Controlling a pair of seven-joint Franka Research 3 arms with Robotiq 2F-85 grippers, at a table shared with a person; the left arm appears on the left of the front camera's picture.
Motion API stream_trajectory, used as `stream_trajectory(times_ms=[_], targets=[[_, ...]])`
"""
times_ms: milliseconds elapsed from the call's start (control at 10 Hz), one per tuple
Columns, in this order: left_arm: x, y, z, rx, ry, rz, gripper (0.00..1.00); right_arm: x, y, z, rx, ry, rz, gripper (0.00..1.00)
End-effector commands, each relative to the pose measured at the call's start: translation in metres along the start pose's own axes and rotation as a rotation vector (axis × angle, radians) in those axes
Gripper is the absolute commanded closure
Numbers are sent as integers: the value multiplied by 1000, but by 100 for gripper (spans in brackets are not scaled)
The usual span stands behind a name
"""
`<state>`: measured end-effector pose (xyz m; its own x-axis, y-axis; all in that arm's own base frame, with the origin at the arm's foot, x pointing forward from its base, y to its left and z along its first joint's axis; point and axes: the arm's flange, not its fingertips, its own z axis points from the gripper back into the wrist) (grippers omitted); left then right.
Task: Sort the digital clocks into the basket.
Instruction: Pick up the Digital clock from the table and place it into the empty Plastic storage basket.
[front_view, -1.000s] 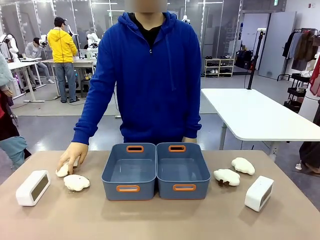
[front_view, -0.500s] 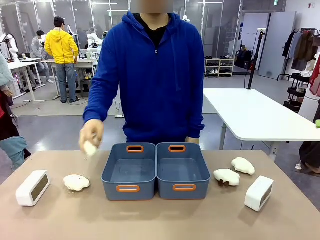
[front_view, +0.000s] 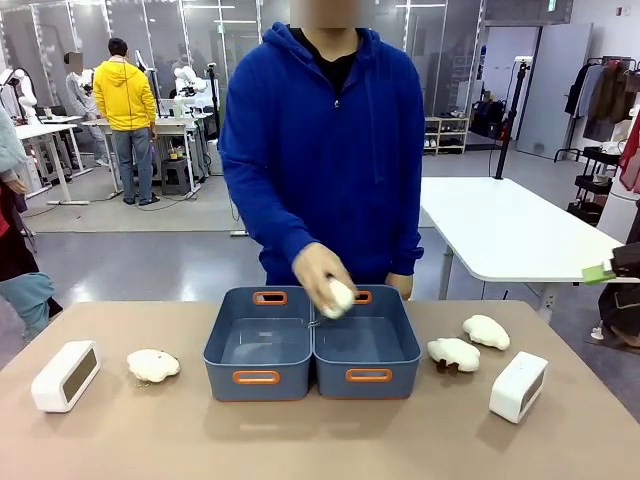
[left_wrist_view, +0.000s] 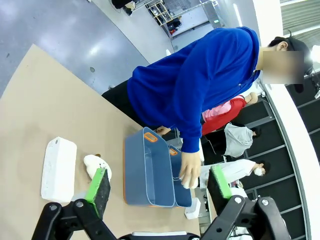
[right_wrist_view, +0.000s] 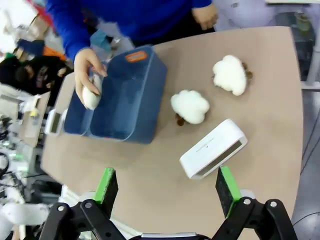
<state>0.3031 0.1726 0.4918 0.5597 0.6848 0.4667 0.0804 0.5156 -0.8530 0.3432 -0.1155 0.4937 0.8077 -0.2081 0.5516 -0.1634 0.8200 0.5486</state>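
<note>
- At the lower left of the front view, one white rounded-rectangular plastic digital clock (front_view: 65, 375) lies on the tan surface (front_view: 320, 440), its dark screen turned toward the right of the frame.
- The second white digital clock (front_view: 518, 386), its twin, sits at the lower right, well apart from the first.
- At the centre, between the clocks, two blue-grey rectangular plastic bins with orange-rimmed handle slots stand touching side by side: the left bin (front_view: 225, 372) and the right bin (front_view: 402, 372). Both clocks rest outside them.
- A person in a blue hooded top (front_view: 320, 150) stands at the far edge, in the upper middle of the frame.
- The person's hand (front_view: 322, 275) holds a white lumpy soft item (front_view: 340, 297) above the rims where the two bins meet.
- Another white lumpy piece (front_view: 153, 365) lies on the surface between the first clock and the left bin.
- A nearer white lump (front_view: 453, 353) and a farther white lump (front_view: 486, 331) lie between the right bin and the second clock.
- My left jaws are released: the left pads (left_wrist_view: 97, 182) stand wide apart at the bottom of the left wrist view with nothing between them.
- My right jaws are released too: the right pads (right_wrist_view: 106, 184) are spread at the bottom of the right wrist view, and the second clock lies on the surface beyond them.
</note>
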Motion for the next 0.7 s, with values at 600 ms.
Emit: stream_trajectory(times_ms=[600], targets=[[0, 1, -1, -20, 0, 7, 0, 2, 22, -98, -125, 326, 946, 0]])
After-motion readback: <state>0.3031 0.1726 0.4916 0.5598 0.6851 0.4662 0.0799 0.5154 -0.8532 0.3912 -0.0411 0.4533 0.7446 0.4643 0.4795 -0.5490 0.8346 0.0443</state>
